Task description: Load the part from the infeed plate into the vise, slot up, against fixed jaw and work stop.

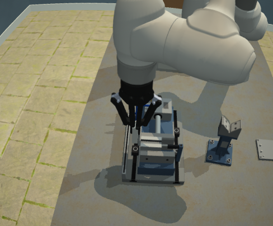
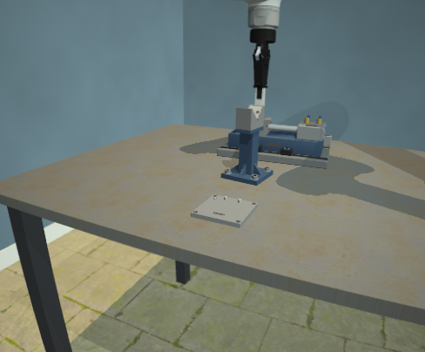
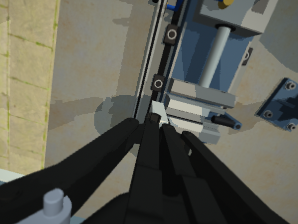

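Note:
The grey part [image 1: 153, 144] is held in my gripper, above the blue vise. My gripper [image 1: 134, 126] is shut on the part. It points down and hangs just above the vise's left end, with the part in its fingertips. In the wrist view the closed fingertips [image 3: 152, 120] hold the part; a pale corner of it sticks out beyond them. In the exterior view the gripper [image 2: 259, 93] stands above the vise, behind the V-block.
The V-block [image 1: 229, 128] on its blue foot stands empty to the right of the vise. The infeed plate [image 1: 267, 149] lies empty further right, also seen in the exterior view [image 2: 225, 210]. The air cylinder [image 1: 165, 110] sits at the vise's far end.

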`<state>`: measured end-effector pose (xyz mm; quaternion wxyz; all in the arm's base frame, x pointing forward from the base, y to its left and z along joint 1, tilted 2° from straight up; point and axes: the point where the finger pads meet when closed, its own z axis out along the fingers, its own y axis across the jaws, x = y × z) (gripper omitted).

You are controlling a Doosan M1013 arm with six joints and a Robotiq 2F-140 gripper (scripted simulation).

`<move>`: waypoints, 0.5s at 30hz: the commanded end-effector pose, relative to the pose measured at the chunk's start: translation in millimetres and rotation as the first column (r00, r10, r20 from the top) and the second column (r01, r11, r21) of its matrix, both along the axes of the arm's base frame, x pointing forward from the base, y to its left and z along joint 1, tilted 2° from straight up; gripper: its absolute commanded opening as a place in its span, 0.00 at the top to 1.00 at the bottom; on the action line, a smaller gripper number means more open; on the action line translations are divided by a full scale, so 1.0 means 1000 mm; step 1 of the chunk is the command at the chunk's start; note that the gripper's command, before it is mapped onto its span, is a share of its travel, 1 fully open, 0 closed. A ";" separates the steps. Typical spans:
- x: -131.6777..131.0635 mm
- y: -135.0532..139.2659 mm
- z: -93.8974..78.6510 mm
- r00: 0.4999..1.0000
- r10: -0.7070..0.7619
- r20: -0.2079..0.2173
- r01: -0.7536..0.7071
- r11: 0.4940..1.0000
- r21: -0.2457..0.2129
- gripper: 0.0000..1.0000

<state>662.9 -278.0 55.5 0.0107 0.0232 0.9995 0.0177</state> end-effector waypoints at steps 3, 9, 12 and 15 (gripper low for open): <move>-0.001 0.001 -0.003 1.000 0.005 -0.001 -0.005 1.000 0.001 1.00; -0.001 0.001 -0.002 1.000 0.005 -0.001 -0.005 1.000 0.001 1.00; -0.002 0.002 -0.002 1.000 0.005 -0.001 -0.005 1.000 0.001 1.00; -0.002 0.002 -0.002 1.000 0.005 -0.001 -0.005 1.000 0.001 1.00</move>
